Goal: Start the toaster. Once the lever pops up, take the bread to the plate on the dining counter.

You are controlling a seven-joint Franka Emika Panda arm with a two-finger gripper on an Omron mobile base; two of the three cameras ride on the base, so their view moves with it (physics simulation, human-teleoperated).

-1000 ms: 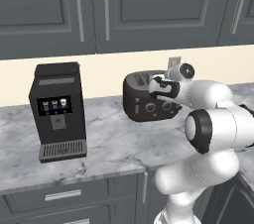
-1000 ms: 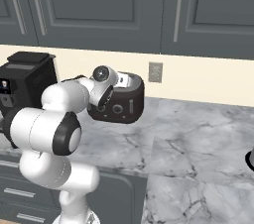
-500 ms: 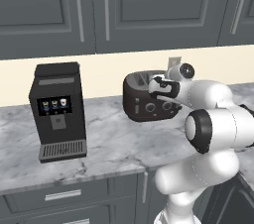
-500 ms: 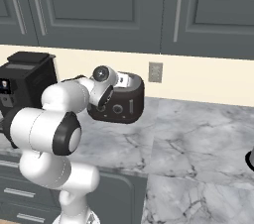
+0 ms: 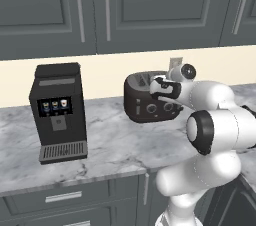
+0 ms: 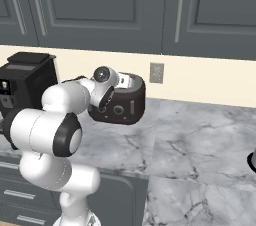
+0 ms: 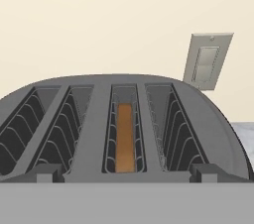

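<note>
The dark rounded toaster [image 5: 142, 106] stands on the marble worktop [image 5: 110, 145] against the cream wall. My gripper [image 5: 161, 89] hovers at the toaster's front upper edge, close over its slots; its fingers blend with the dark body, so I cannot tell how the jaws stand. From the right side the hand [image 6: 107, 95] covers the toaster's [image 6: 127, 104] left part. In the hand view the toaster [image 7: 218, 134] is seen from just above, with the brown bread [image 7: 125, 136] standing edge-on, sunk low in the second slot from the right. The other slots hold nothing. The plate and the dining counter are out of view.
A tall boxy black coffee machine [image 5: 57, 112] stands left of the toaster, also at the left edge [image 6: 24, 84]. A wall outlet [image 7: 207, 62] sits behind the toaster. Grey cabinets [image 5: 125, 5] hang above. A dark object [image 6: 252, 160] peeks in at the far right.
</note>
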